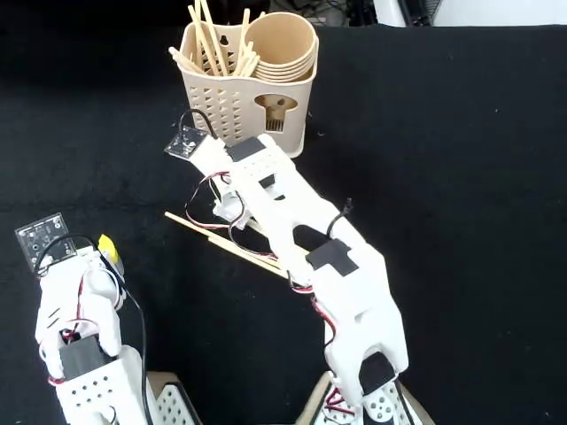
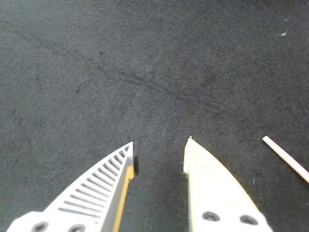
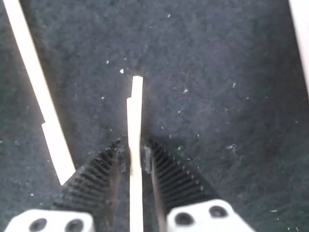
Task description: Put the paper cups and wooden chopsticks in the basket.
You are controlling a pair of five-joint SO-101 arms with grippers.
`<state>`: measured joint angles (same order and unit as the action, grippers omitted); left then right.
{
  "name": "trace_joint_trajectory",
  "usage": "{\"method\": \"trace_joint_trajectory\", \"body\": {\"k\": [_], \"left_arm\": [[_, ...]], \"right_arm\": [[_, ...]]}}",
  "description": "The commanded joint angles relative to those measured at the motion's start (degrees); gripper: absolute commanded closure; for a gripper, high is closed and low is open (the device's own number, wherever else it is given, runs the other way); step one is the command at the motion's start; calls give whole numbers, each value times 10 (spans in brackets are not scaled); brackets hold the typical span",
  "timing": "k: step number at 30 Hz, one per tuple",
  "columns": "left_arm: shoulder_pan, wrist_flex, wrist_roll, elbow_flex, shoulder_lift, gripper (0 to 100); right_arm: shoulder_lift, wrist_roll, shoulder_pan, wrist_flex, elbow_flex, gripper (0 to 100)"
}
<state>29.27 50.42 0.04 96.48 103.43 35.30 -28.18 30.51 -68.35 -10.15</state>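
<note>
A beige slotted basket (image 1: 232, 104) stands at the back of the table, holding a stack of paper cups (image 1: 282, 46) and several wooden chopsticks (image 1: 211, 40). My right arm (image 1: 266, 190) stretches out to just in front of it. My right gripper (image 3: 133, 145) is shut on a pair of wooden chopsticks (image 3: 135, 104) low over the black cloth. Another pair of chopsticks (image 3: 41, 101) lies beside it on the cloth, seen in the high view as loose chopsticks (image 1: 199, 230). My left gripper (image 2: 160, 144) is open above bare cloth at the front left, with a chopstick tip (image 2: 287, 159) off to one side.
Black cloth (image 1: 461, 159) covers the whole table, with wide free room right of the basket and at the left. The left arm (image 1: 75, 310) sits folded near the front left edge. A pale edge (image 3: 301, 34) shows in the right wrist view.
</note>
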Motion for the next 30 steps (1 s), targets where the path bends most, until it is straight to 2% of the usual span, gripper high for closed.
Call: {"method": "trace_joint_trajectory", "body": {"k": [1,14,21,30], "left_arm": [[-6,0,-4,7,7,816],[-6,0,-4,7,7,816],[-6,0,-4,7,7,816],[-6,0,-4,7,7,816]], "right_arm": [[-5,1,4,-5,-20,987],[16,-22,4,-30,-53,986],[-132,-18,13,-101,-88,986],[-312,-18,38,-126,-93,986]]}}
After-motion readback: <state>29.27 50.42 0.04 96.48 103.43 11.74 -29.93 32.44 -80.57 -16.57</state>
